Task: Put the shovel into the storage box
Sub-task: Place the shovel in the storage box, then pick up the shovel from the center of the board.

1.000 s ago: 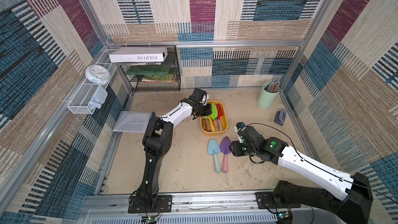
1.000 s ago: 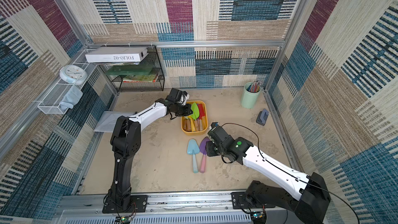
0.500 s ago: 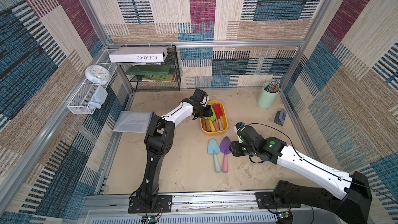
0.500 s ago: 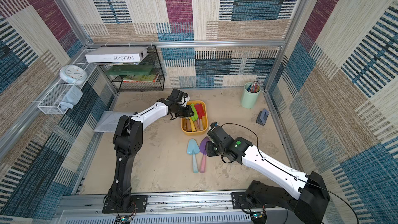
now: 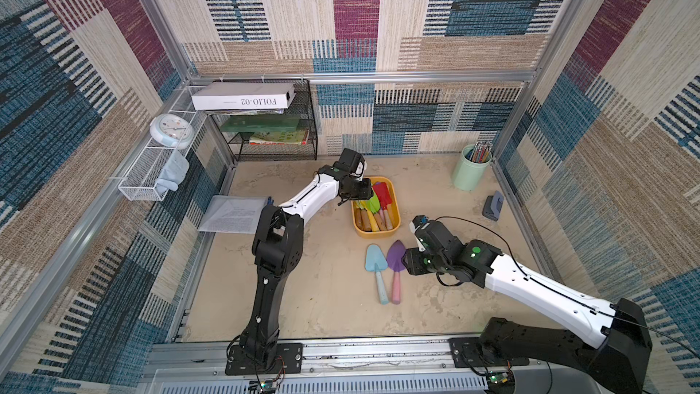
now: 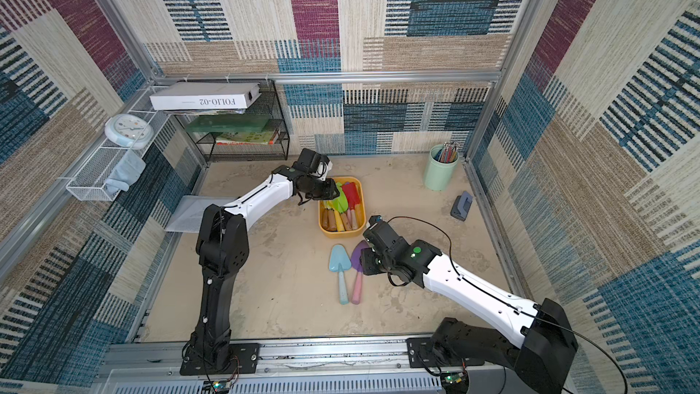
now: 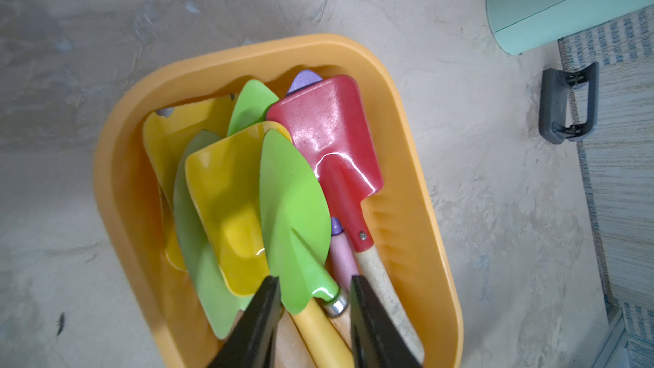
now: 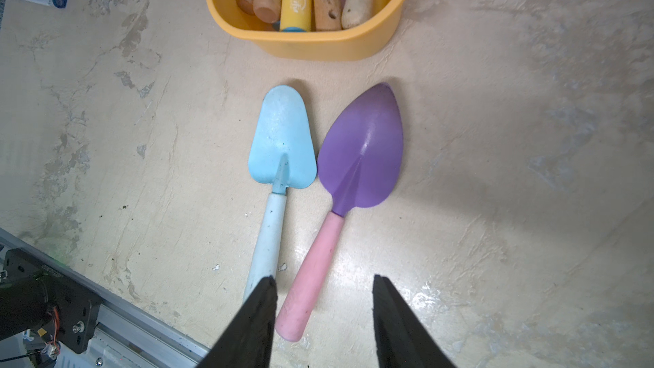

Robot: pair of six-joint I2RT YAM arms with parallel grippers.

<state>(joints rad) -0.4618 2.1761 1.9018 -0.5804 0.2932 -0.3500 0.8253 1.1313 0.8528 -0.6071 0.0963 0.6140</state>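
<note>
Apart, left fingers (image 7: pixel 258 320) flank the green shovel (image 7: pixel 293 207); right fingers (image 8: pixel 254 316), also apart, overhang the purple shovel (image 8: pixel 361 150).

**A:** How many shovels lie on the floor?
**B:** Two: one blue shovel (image 8: pixel 282 143) and one purple shovel (image 8: pixel 361 157).
**A:** And boxes?
**B:** One yellow box (image 7: pixel 247 54). The shovels in it overlap, but I count seven: three green shovels (image 7: pixel 293 207), two yellow shovels (image 7: pixel 226 189), one red shovel (image 7: pixel 329 129) and one purple-tipped shovel (image 7: pixel 304 79).
**A:** Anything else?
**B:** One pencil cup (image 5: pixel 469 176), one clock (image 5: pixel 171 134), one wire basket (image 5: pixel 140 183) and one black rack (image 5: pixel 272 149).
</note>
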